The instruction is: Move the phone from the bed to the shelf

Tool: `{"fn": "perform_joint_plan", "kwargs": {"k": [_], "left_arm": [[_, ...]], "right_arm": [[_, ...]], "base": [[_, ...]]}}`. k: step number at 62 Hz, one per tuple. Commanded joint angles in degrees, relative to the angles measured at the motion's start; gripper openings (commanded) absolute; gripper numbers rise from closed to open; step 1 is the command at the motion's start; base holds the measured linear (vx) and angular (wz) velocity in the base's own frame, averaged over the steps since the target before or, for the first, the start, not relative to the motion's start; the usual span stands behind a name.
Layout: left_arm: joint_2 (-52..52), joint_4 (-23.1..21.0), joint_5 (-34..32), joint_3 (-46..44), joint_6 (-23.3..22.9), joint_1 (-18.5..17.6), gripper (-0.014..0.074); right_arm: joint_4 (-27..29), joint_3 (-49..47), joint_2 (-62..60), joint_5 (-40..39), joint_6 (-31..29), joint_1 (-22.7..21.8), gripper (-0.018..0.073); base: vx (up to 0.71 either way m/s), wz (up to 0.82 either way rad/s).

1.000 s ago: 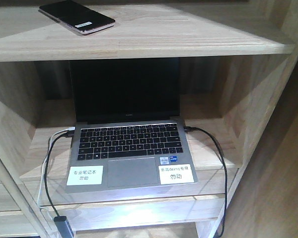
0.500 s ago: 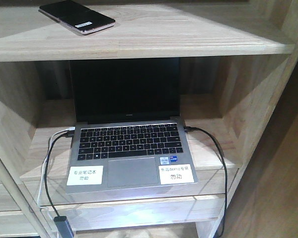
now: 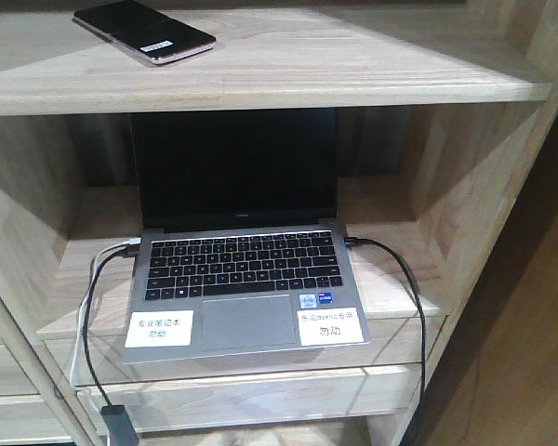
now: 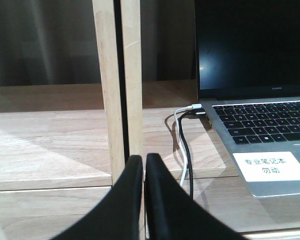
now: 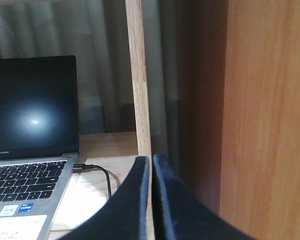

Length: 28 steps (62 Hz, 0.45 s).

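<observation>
The black phone [image 3: 143,31] with a pinkish edge and a white sticker lies flat on the top board of the light wood shelf [image 3: 353,65], at the upper left of the front view. No gripper touches it. My left gripper [image 4: 144,161] is shut with nothing in it, low in front of an upright divider [image 4: 117,80] of the shelf. Shut and empty too, my right gripper [image 5: 151,161] sits in front of another wooden upright [image 5: 139,80]. The bed is out of view.
An open grey laptop [image 3: 246,288] with a dark screen stands in the compartment below the phone, with two white labels on its palm rest. Black and white cables [image 4: 184,145] run from its left side, a black cable [image 3: 400,279] from its right. A reddish-brown panel [image 5: 265,120] stands at right.
The lighting in the front view has shifted very slightly; the phone lies in the same place on the top board. Nothing else has visibly changed.
</observation>
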Motion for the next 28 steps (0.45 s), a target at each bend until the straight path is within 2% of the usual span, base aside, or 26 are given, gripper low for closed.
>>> {"fn": "perform_joint_plan", "kwargs": {"k": [1,28], "left_arm": [[-0.3,-0.5,-3.9,0.2,-0.2,-0.3,0.0001],[-0.3,-0.5,-3.9,0.2,-0.2,-0.3,0.0001]], "right_arm": [[-0.6,0.4,-0.4,-4.7,-0.4,-0.3,-0.0004],[-0.6,0.4,-0.4,-4.7,-0.4,-0.3,-0.0004]], "base": [[0.00,0.00],[0.00,0.00]]}}
